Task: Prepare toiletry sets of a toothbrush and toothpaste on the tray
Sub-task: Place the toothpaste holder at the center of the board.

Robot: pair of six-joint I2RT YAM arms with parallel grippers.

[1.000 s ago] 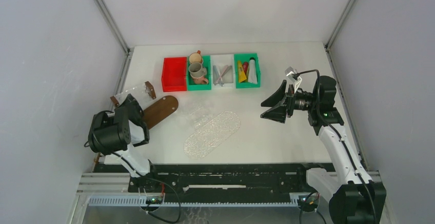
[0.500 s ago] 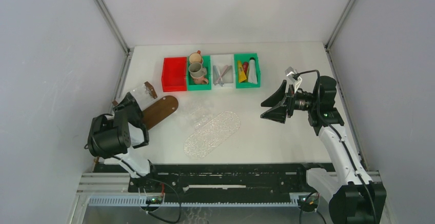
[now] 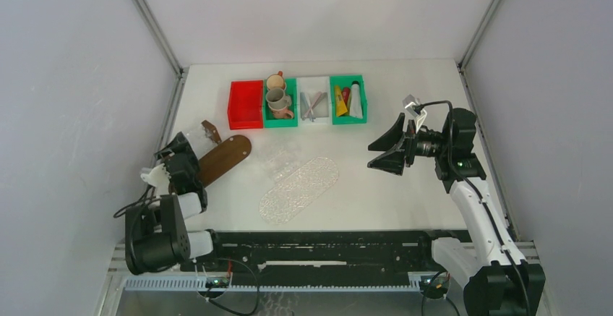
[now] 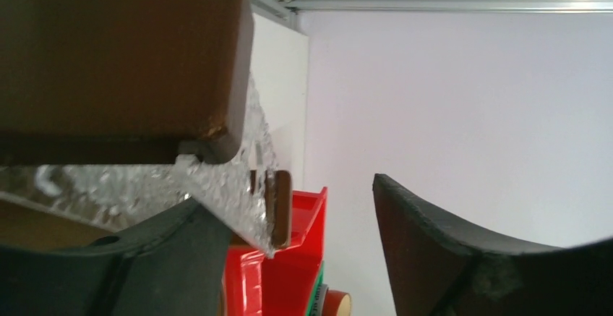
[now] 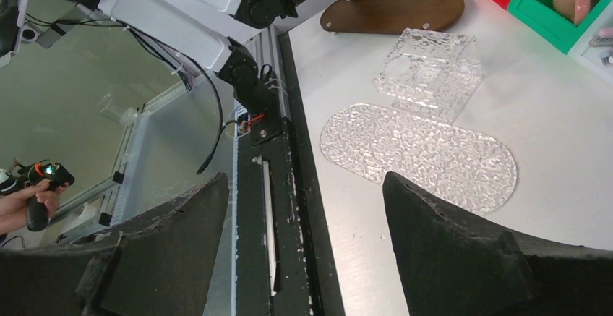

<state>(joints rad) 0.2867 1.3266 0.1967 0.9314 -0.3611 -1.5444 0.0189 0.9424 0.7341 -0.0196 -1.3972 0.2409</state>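
Risk of collision: left pincer (image 4: 289, 197), spread and empty, sits just beside the clear handled tray (image 4: 217, 178) and could tip it. Binned toothbrushes (image 3: 312, 103) and tubes (image 3: 348, 101) lie well apart from the spread right pincer (image 5: 305, 186).

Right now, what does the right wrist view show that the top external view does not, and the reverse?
Only the right wrist view: a person's hand holding a small device off the table, past its near edge, and a round hole in the clear box. Only the top external view: the green bin of tubes and the whole right arm down to its base. Both: the clear oval tray, the brown tray, the red bin and the open right gripper.
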